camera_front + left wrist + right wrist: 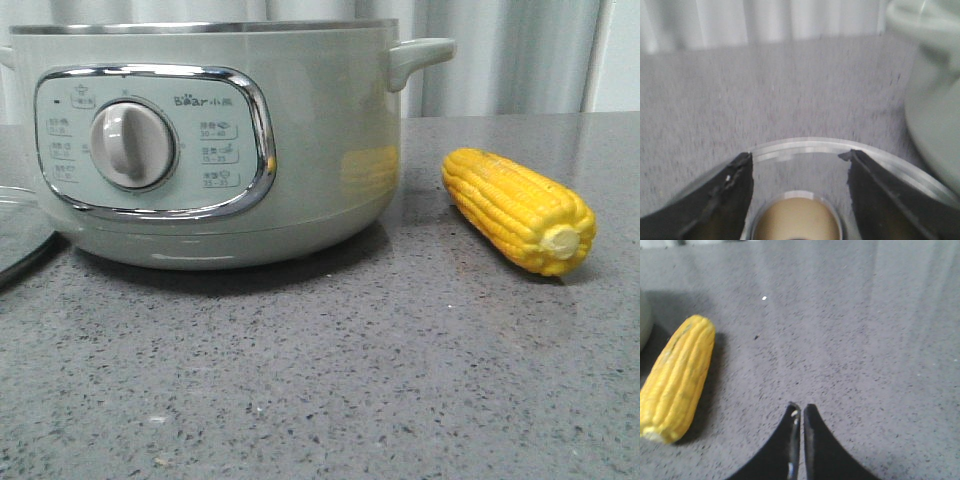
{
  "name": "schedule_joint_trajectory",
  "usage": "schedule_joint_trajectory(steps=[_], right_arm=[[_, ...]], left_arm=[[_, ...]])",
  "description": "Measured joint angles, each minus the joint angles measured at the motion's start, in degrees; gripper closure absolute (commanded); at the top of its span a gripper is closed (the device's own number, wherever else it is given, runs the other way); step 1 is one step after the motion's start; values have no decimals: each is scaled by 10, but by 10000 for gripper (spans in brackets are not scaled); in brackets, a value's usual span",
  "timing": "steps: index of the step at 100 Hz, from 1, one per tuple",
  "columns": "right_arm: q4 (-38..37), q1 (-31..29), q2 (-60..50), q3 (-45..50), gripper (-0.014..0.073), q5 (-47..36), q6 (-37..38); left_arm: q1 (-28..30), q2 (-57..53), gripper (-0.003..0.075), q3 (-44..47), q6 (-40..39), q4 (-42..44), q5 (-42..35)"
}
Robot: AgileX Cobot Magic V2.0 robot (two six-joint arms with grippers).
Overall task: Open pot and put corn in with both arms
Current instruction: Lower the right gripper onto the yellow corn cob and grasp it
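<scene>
Pot [200,150] sits on the grey table [350,380], dial panel facing the front camera, steel rim bare with no lid on it. Glass lid [20,235] lies flat on the table just left of the pot. Corn [520,208] lies on its side to the right of the pot, near but not touching, stub end toward the camera.

Left gripper [800,172] is spread wide over the lid, its wooden-looking knob [797,220] between the fingers; nothing clamped as far as the blurred wrist view lets me judge. Right gripper [801,412] has its tips nearly together with nothing between them, hovering over bare table well to one side of the corn [677,377].

Risks from here:
- Right gripper is off-line from the cob and pinched together. It must open before coming down, or the tips will push the corn and roll it.
- Cob is round and tapered; a grasp near the stub end could let it pivot or slip out on the lift.
- Pot wall is tall, with a side handle [420,58] on the corn's side. A low carry could clip the handle or rim and knock the cob loose.
- Lid edge sits close to the pot base. If the left arm drags while pulling away, it could skid the lid into the pot.
</scene>
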Motion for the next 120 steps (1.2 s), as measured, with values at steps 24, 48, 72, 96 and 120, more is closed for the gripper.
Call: schedule_joint_trajectory(steps=[24,48,72,96,120], right_arm=[[3,50,103,-103,333,103,-18],[55,90,253,-244,311,187,-19],[85,111,420,-375,209,261,-19],[131,113,566,-436,209,312,-19],[155,116,634,-446,211,326,-19]], left_arm=[[0,-95,332,-14,0,2,18],[0,-204,332,-15,0,2,23],[0,-255,332,-38,0,2,82],[0,-257,332,-43,0,4,92],[0,-257,332,-43,1,4,94]])
